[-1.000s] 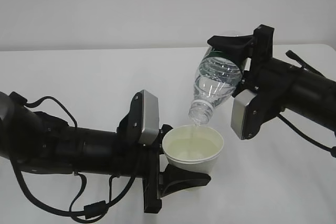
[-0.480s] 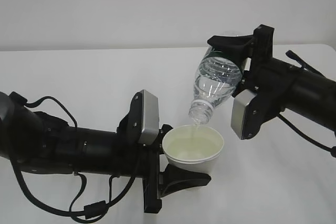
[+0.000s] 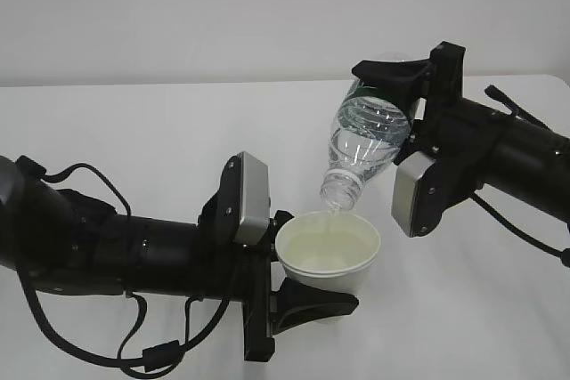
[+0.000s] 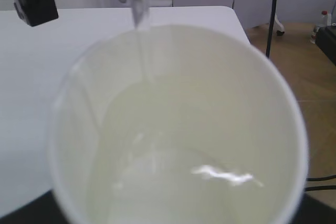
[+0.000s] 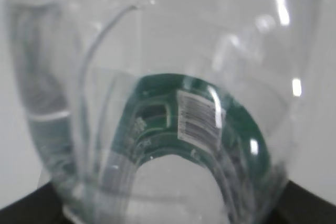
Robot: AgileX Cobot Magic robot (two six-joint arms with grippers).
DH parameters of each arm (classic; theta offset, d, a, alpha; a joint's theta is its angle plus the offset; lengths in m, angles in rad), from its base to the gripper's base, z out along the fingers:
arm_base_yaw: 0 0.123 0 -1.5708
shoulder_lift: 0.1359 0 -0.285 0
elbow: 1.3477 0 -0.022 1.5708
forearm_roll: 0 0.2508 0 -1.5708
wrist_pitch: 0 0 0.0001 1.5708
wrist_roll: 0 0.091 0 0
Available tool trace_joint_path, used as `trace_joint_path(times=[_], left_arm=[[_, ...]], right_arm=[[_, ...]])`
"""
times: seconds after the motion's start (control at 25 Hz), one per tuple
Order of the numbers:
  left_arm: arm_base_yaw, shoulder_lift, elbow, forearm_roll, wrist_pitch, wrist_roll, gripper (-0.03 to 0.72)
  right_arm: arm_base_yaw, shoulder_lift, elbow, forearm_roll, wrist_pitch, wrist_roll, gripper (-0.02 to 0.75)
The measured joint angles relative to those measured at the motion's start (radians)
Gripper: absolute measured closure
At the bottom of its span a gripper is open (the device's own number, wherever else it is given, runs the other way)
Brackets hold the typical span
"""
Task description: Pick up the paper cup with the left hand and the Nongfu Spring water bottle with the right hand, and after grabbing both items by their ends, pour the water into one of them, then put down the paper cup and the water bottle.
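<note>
Exterior view: white desk fills the frame. Left hand enters from lower left, right hand from the right edge, both held above the desk.

Right hand's fingers are clamped on the base end of the Nongfu Spring water bottle, right of centre. Bottle tipped steeply, long axis running from upper right down to lower left, open neck lowest.

Left hand's fingers grip the lower part of the paper cup, centre-bottom of the frame. Cup stands roughly upright, mouth up.

Key relation: bottle neck sits just above the cup's far rim, close to touching, slightly right of the cup's centre. A thin stream of water drops from the top of the left wrist frame into the pool in the cup.

Right wrist view: green label band seen through the clear wall, little else.

Judgement: pour is under way; cup looks partly full. Next call is to tip the bottle back upright, neck kept over the rim till the stream stops.
</note>
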Motion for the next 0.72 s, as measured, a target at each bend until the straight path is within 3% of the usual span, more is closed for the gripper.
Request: trace_joint_path(times=[0.72], left_arm=[[0.000,0.000,0.000,0.000,0.000,0.000,0.279]], right_arm=[[0.000,0.000,0.000,-0.002,0.000,0.000,0.292]])
